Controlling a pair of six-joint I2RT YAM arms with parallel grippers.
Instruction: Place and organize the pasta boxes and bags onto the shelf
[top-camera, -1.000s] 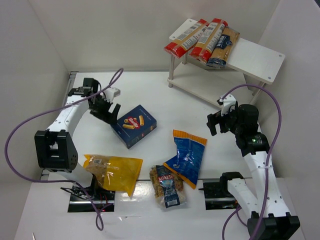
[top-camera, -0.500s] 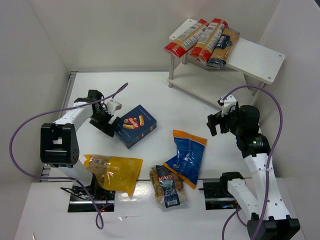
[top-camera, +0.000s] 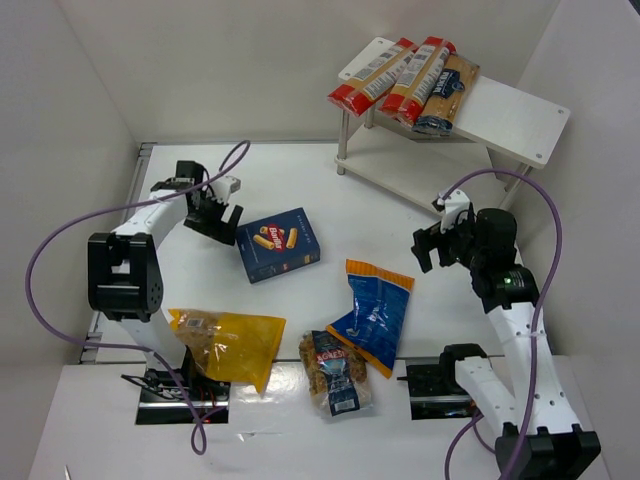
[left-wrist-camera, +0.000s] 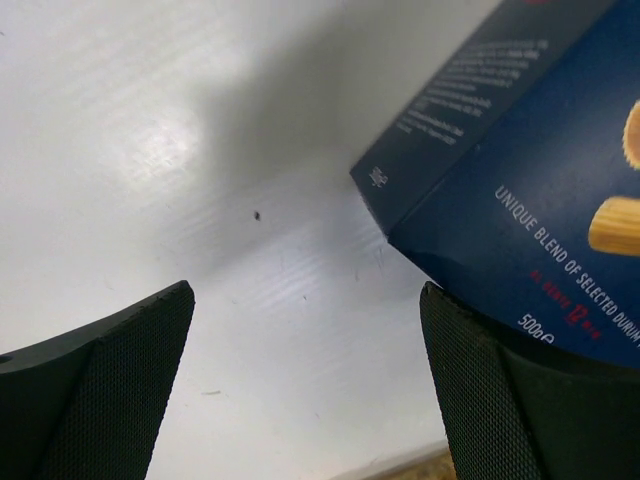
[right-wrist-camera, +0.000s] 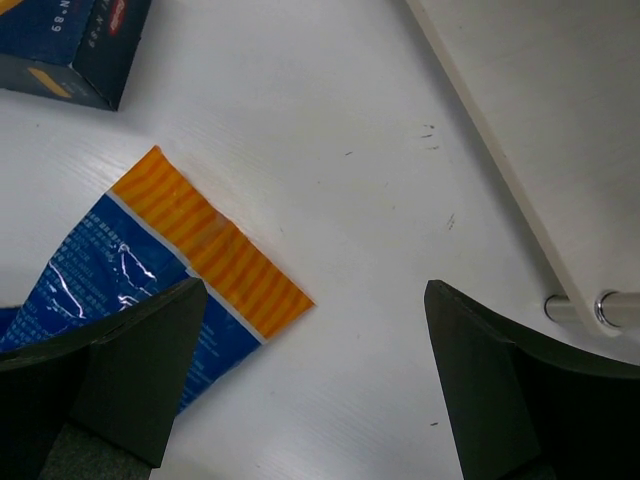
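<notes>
The dark blue pasta box (top-camera: 279, 244) lies flat on the table, left of centre; its corner shows in the left wrist view (left-wrist-camera: 520, 190). My left gripper (top-camera: 216, 218) is open and empty just left of the box, one finger (left-wrist-camera: 500, 400) by its edge. The blue bag with an orange top (top-camera: 372, 312) lies mid-table and shows in the right wrist view (right-wrist-camera: 120, 270). The yellow bag (top-camera: 225, 344) and the small clear bag (top-camera: 334, 372) lie near the front. My right gripper (top-camera: 432, 245) is open and empty, between the blue bag and the white shelf (top-camera: 510, 115).
Long red-ended spaghetti packs (top-camera: 400, 75) lie on the shelf's top board at its left end. The shelf's lower board (right-wrist-camera: 540, 130) and a leg (right-wrist-camera: 590, 308) show in the right wrist view. White walls enclose the table.
My left gripper moved back away from the box's left end, down and slightly left. The box has turned and shifted right. The right arm has barely moved.
</notes>
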